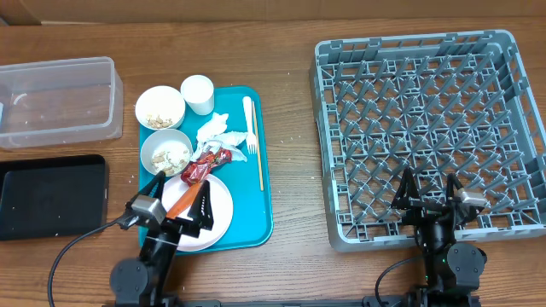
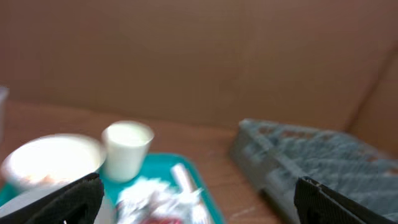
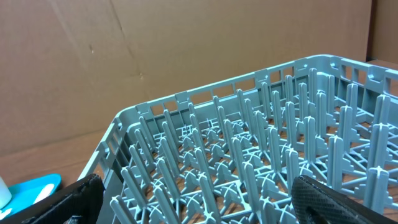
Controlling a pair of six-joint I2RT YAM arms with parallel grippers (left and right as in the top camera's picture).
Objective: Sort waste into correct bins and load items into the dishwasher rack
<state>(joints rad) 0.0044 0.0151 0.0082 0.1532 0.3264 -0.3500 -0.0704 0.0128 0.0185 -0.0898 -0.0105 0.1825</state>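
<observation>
The teal serving tray (image 1: 264,200) holds two white bowls (image 1: 159,107) (image 1: 165,152) with pale food scraps, a white cup (image 1: 197,94), a white fork (image 1: 250,128), crumpled napkins (image 1: 217,132), a red wrapper (image 1: 205,164), an orange carrot (image 1: 179,203) and the pale pink plate (image 1: 217,217). My left gripper (image 1: 181,192) hovers open over the plate's far left side; its blurred wrist view shows the cup (image 2: 127,148), a bowl (image 2: 53,160) and napkins (image 2: 155,194). Over the near edge of the grey dishwasher rack (image 1: 431,111), my right gripper (image 1: 429,192) is open and empty, with pegs (image 3: 249,155) ahead.
A clear plastic tub (image 1: 55,98) stands at the far left, with the flat black tray (image 1: 51,194) in front of it. A thin tan stick (image 1: 260,162) lies along the teal tray's right side. A cardboard wall (image 3: 124,56) rises behind the table.
</observation>
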